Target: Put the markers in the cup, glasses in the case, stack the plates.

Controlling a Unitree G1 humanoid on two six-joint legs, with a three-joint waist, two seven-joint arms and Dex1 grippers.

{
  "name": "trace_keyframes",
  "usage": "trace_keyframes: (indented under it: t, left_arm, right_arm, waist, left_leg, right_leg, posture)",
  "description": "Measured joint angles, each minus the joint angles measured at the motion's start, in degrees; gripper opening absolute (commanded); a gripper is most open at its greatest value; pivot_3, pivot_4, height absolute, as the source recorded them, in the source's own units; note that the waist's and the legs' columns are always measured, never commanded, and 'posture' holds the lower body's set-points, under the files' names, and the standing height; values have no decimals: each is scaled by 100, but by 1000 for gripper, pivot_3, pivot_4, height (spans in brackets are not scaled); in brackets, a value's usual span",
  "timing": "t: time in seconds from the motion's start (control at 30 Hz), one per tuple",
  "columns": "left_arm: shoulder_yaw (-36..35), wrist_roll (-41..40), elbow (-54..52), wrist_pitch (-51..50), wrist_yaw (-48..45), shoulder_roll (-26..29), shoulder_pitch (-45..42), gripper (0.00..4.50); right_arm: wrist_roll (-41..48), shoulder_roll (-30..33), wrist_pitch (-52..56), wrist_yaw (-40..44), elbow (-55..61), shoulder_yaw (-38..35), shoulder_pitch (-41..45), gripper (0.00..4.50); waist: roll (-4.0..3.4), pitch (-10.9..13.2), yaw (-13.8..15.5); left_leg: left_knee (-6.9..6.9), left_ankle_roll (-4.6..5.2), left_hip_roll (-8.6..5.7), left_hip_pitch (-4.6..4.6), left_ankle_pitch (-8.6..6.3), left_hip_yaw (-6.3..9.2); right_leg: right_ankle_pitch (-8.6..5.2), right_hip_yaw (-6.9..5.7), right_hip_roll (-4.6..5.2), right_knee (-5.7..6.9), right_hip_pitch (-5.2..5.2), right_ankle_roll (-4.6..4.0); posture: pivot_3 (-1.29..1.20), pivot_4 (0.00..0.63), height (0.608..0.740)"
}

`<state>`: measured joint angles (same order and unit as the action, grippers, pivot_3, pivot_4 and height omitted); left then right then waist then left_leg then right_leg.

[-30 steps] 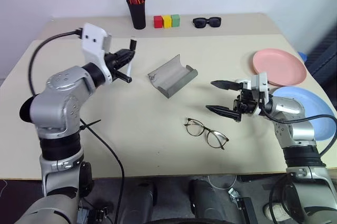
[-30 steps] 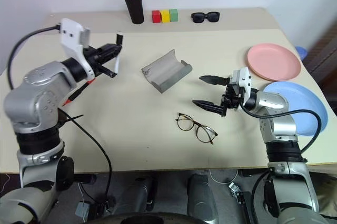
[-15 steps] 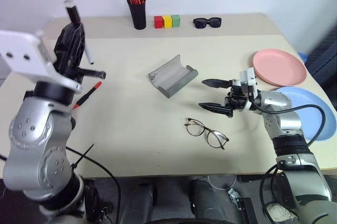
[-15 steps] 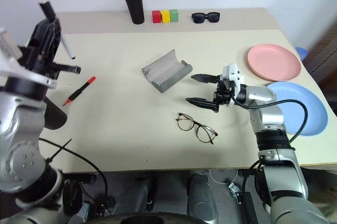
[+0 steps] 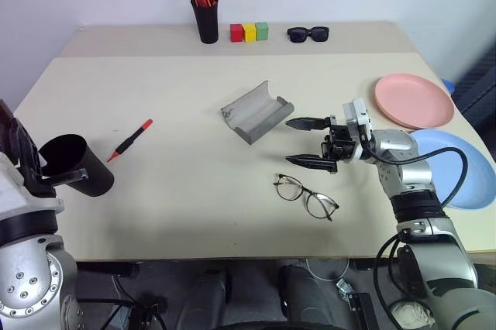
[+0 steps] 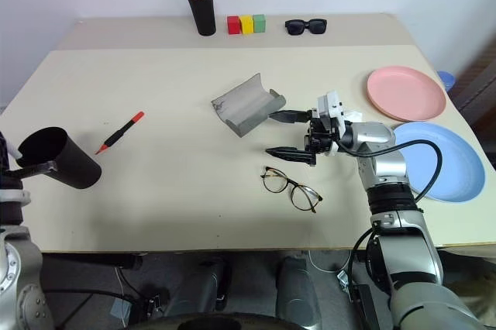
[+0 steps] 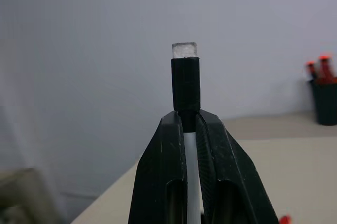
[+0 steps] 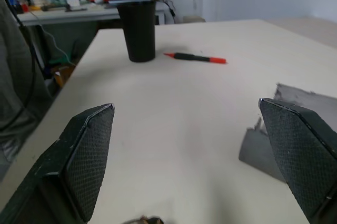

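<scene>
The left pincer [image 7: 190,129] is clamped on the white marker with a black cap [image 7: 185,82], its cap standing up past the fingertips, beside the black cup [image 5: 74,164] at the worktop's [image 5: 186,183] left edge. The right pincer [image 5: 304,142] gapes wide and holds nothing, level above the worktop between the open grey case [image 5: 256,111] and the wire-framed glasses [image 5: 306,195]. The red-capped marker [image 5: 130,140] lies near the cup. The pink plate [image 5: 413,101] and the blue plate [image 5: 457,179] lie side by side on the right.
</scene>
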<state>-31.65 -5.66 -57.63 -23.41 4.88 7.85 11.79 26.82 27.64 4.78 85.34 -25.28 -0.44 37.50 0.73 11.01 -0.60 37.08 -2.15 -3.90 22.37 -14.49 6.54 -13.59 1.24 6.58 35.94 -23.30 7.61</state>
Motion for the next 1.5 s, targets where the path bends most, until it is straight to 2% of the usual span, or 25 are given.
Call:
trace_keyframes:
  t: [0.27, 0.67, 1.17, 1.5]
  left_arm:
    - [-46, 388, 305, 237, 264, -97, -206, 77]
    - [250, 794, 1644, 789, 641, -97, -1185, 77]
    - [353, 736, 2499, 1362, 648, -114, -1302, 77]
    - [459, 627, 2702, 1645, 639, -182, -1201, 77]
  right_arm:
    - [275, -195, 224, 47, 227, -20, 60, 4500]
    - [333, -417, 222, -36, 261, -47, 60, 4500]
    - [334, -416, 190, -110, 308, -61, -112, 4500]
    - [334, -406, 109, -113, 308, -61, -112, 4500]
  waist:
    - [0, 0, -3]
    - [0, 0, -7]
    - [1, 0, -9]
    - [1, 0, -10]
  left_leg:
    - [0, 0, 0, 0, 0, 0]
    - [-4, 0, -1, 1, 0, 2]
    - [-6, 0, -1, 1, 0, 3]
    - [-7, 0, 0, 1, 0, 3]
  right_leg:
    - [2, -1, -1, 1, -1, 4]
    - [10, -4, -2, -1, -4, 19]
    - [10, -4, -2, 0, -6, 20]
    - [10, -4, -2, 0, -7, 20]
  posture:
    - [0, 150, 740]
    - [0, 150, 740]
    - [0, 150, 740]
    - [0, 150, 740]
